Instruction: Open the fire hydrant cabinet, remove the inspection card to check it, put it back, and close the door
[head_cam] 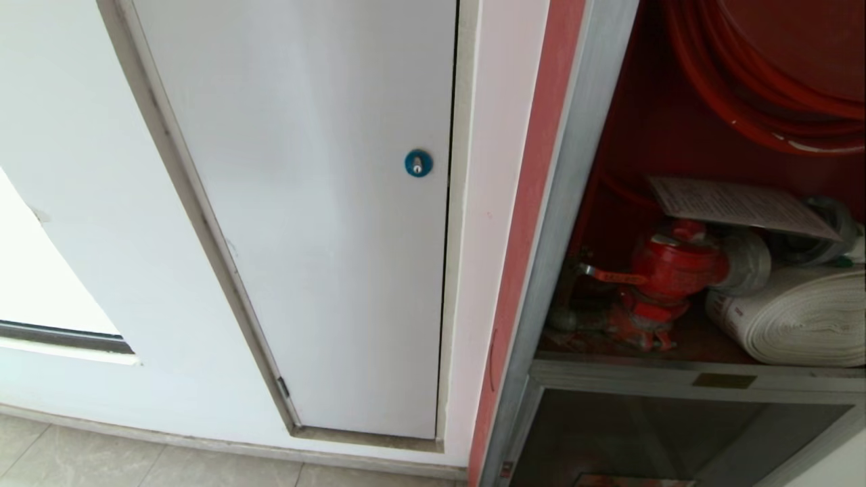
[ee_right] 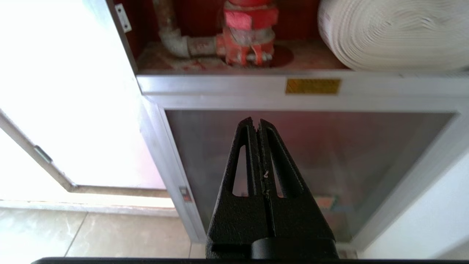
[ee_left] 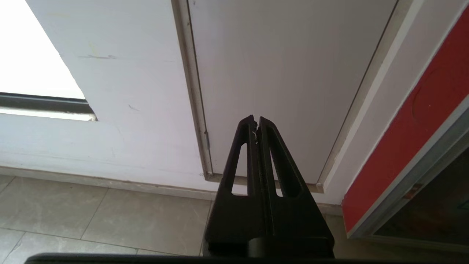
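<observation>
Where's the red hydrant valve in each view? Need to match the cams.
Head view: red hydrant valve at lower right, inside the open cabinet, left of the white rolled hose.
Left wrist view: not in it.
Right wrist view: top centre.
Shared landmark: the rolled hose, beside the valve in both.

red hydrant valve (head_cam: 666, 270): 1 | white rolled hose (head_cam: 798, 321): 1 | white ruled card (head_cam: 741, 205): 1 | round blue lock (head_cam: 418, 163): 1 | black closed grippers: 2 (left (ee_left: 256, 119), right (ee_right: 256, 121))
</observation>
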